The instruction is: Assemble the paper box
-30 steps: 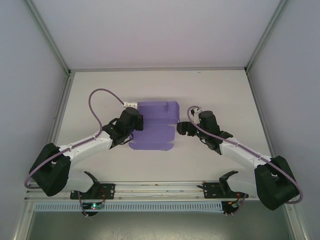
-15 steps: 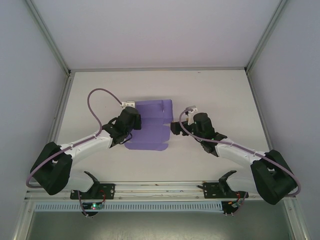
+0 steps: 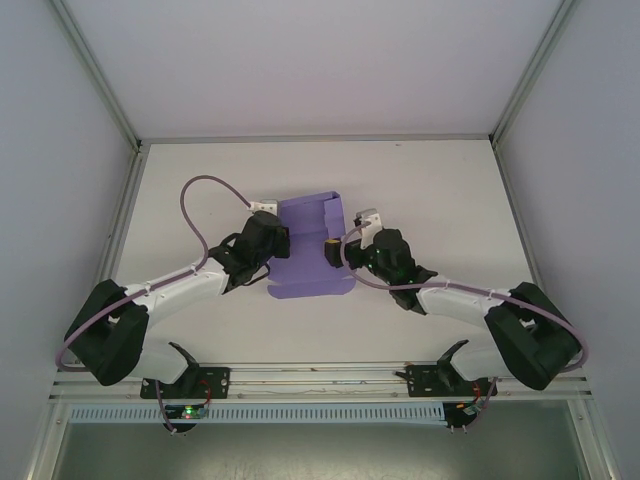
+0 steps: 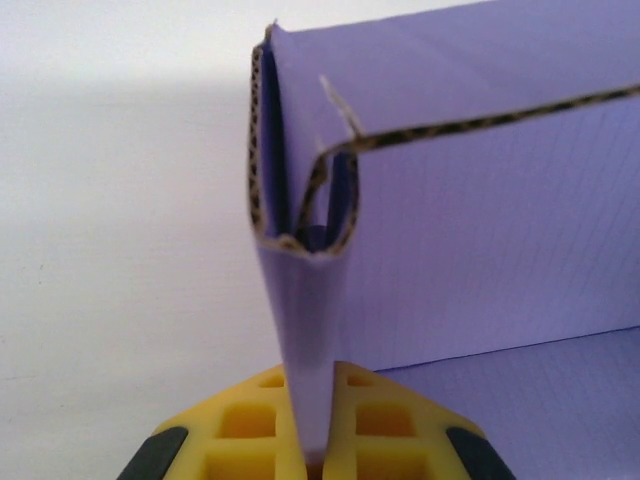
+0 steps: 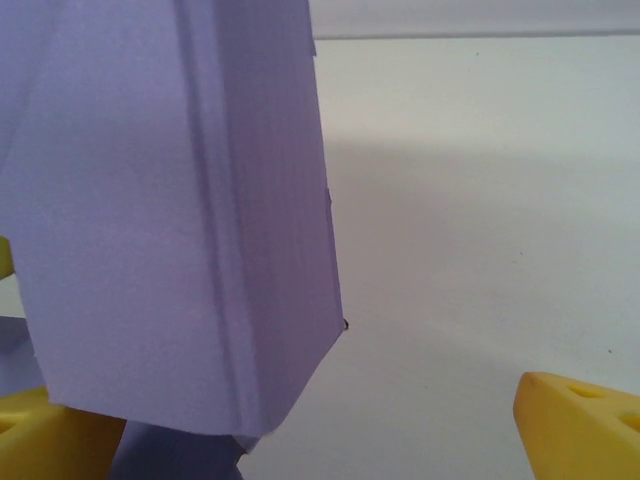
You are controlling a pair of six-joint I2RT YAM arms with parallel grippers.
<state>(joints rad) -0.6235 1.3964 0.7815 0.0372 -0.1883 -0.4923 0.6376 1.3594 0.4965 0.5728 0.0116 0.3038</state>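
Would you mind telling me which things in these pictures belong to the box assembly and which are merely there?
Part of the job:
paper box, partly folded
left gripper, shut on a folded flap
right gripper, open at the box's right side

Merely there:
white table
purple cable on the left arm
metal rail at the near edge

My left arm (image 3: 180, 290) and right arm (image 3: 460, 298) each have white link shells and black joint housings. A lilac cable (image 3: 195, 190) runs along each. My left claw (image 3: 281, 245) and right claw (image 3: 335, 250) are black. The fingers (image 4: 240, 430) are yellow moulded blocks with square recesses.
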